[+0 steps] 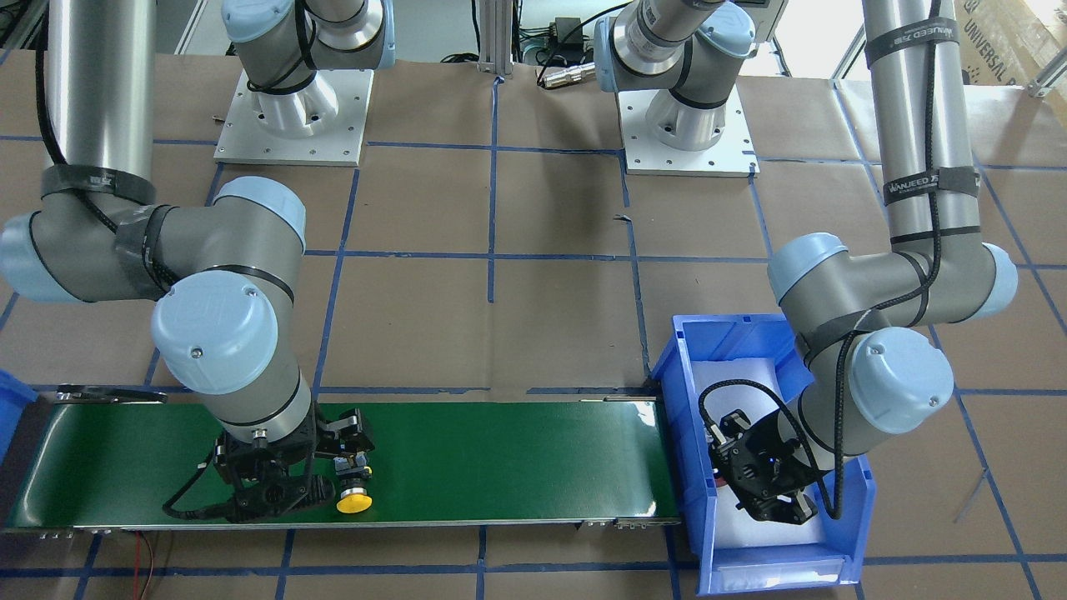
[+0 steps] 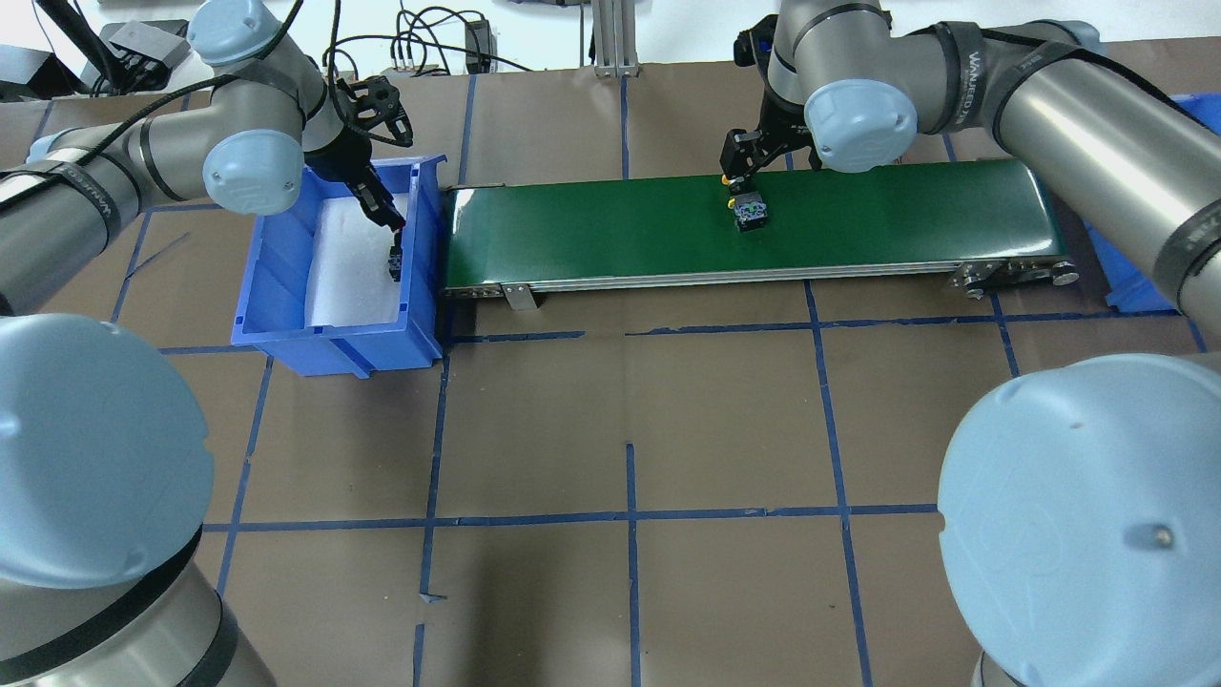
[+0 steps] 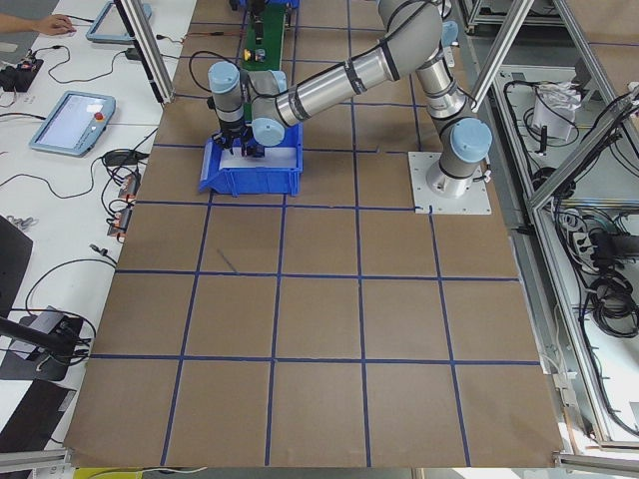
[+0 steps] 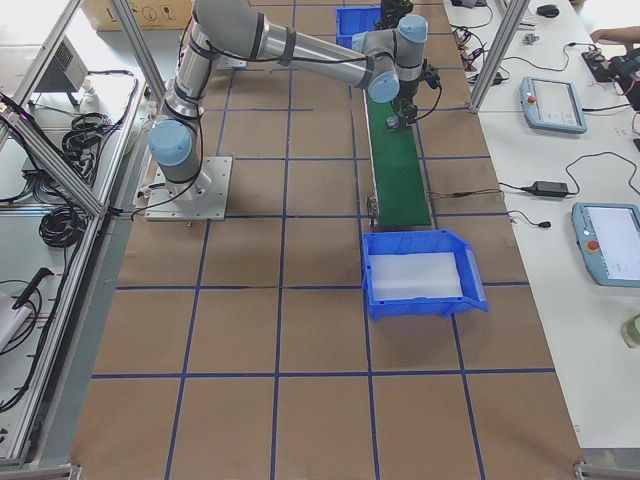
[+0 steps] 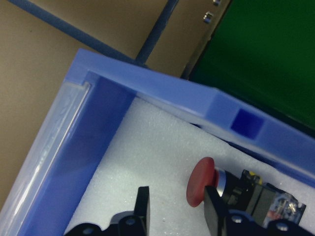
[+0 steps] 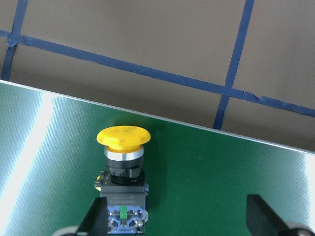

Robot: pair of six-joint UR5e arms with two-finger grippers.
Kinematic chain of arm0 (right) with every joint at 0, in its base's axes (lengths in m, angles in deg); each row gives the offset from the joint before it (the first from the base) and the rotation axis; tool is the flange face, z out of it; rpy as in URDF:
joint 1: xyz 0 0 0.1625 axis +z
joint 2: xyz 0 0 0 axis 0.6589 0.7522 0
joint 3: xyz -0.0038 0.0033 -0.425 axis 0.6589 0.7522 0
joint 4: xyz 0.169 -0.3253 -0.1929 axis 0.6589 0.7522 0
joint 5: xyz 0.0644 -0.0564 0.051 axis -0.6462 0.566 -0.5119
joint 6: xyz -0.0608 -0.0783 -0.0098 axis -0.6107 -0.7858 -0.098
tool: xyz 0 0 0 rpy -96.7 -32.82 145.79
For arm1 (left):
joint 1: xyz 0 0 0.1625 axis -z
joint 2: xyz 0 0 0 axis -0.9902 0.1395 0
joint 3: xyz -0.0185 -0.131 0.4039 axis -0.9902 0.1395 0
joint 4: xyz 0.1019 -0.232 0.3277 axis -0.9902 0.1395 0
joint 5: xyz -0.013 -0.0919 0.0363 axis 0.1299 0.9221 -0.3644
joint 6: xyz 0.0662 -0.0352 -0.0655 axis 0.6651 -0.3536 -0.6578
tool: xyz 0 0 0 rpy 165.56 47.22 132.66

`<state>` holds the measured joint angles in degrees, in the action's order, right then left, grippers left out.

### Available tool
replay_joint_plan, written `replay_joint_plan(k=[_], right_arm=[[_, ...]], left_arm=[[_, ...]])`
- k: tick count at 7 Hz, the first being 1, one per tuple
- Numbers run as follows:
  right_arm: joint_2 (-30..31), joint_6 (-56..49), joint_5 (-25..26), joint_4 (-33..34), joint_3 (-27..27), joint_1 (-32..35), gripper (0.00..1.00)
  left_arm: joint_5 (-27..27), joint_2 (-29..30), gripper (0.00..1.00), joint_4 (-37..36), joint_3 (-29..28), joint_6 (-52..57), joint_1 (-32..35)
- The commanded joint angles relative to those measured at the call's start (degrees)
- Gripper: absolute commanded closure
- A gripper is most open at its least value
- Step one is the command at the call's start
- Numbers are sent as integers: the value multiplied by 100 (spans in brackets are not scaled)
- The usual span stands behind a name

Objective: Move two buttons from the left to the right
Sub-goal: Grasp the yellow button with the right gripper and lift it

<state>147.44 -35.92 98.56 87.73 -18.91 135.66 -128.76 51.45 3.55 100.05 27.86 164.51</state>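
The red-capped button [image 5: 200, 181] lies on its side on white foam inside the blue bin [image 5: 147, 78]. My left gripper [image 5: 174, 211] is open low in that bin, and the red cap sits just beside its right finger [image 5: 212, 211]. The left gripper also shows in the front view [image 1: 779, 507]. The yellow-capped button [image 6: 123, 137] lies on the green conveyor belt [image 6: 206, 167]. My right gripper [image 6: 177, 221] is open just over it, the button body next to one finger. The yellow button [image 1: 354, 501] and right gripper [image 1: 350, 467] also show in the front view.
The blue bin [image 2: 334, 334] stands at the belt's left end in the overhead view. The conveyor [image 2: 906, 219] runs across the far table. A second blue bin [image 2: 1126, 277] sits at its right end. Brown paper with blue tape lines covers the table [image 2: 630, 401].
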Motion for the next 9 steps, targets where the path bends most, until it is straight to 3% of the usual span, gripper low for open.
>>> replay_joint_plan(k=[1, 4, 5, 6, 9], right_arm=[[-126, 73, -8, 12, 41, 4, 0], [-205, 73, 1, -23, -12, -4, 0], [-214, 73, 1, -23, -20, 4, 4], [-223, 73, 1, -23, -29, -4, 14], [-205, 55, 10, -137, -29, -39, 92]], left_arm=[[-11, -17, 51, -42, 14, 52, 79], [-11, -70, 51, -60, 93, 52, 71], [-29, -70, 52, -51, 128, 52, 71], [-55, -105, 52, -68, 267, 52, 71], [-55, -105, 52, -279, 409, 52, 62]])
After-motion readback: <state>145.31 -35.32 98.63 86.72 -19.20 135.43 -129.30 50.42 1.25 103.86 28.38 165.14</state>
